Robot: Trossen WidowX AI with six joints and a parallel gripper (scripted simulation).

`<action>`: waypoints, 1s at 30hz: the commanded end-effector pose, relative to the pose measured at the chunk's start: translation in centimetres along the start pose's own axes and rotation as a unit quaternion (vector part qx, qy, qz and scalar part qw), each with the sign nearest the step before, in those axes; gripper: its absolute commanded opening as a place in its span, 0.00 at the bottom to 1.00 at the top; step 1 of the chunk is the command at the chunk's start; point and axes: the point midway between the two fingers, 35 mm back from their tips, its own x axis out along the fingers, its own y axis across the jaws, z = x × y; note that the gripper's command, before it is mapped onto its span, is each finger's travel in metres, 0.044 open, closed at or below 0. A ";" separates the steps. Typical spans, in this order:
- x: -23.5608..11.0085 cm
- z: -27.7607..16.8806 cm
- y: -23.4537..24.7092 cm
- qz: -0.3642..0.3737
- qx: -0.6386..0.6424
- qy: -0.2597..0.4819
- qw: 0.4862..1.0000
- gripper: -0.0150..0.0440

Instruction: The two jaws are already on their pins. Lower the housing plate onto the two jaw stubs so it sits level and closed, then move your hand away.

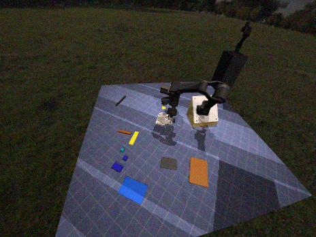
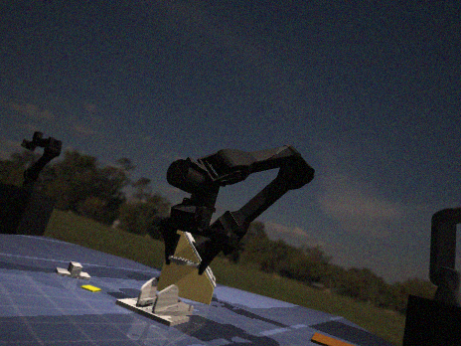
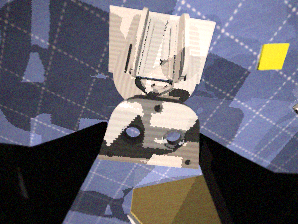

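Note:
The housing plate (image 3: pixel 170 119) (image 2: pixel 186 259) is a pale plate with two round holes, held between the fingertips of my gripper (image 3: pixel 151 131) (image 2: pixel 184 267). The gripper is shut on it. The pale base (image 3: pixel 117 40) (image 2: pixel 130 303) lies on the table with two upright jaws (image 2: pixel 166 299) (image 3: pixel 184 47) standing on it side by side. In the exterior view the plate hangs above and a little to the right of the jaws. In the wrist view its rounded edge lies just below the jaws' near ends. The jaw stubs are hard to make out.
A tan box with a white top (image 1: pixel 200 118) (image 2: pixel 186 285) (image 3: pixel 175 202) stands close behind the gripper. A yellow tile (image 1: pixel 163 107) (image 2: pixel 90 288) (image 3: pixel 273 56) and a small pale block (image 2: pixel 75 269) lie beyond the base. Orange (image 1: pixel 198 171) and blue (image 1: pixel 133 189) plates lie farther off.

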 end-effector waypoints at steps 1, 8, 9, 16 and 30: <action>0.0 0.0 -0.1 -0.001 -0.003 0.000 1.000 0.85; 0.9 0.1 -0.1 -0.002 -0.002 0.000 1.000 0.85; 1.1 0.1 -0.1 -0.002 -0.002 0.000 1.000 0.85; 2.2 0.2 -0.1 -0.002 -0.002 -0.001 1.000 0.85; 4.5 0.2 -0.1 -0.002 -0.002 0.000 1.000 0.85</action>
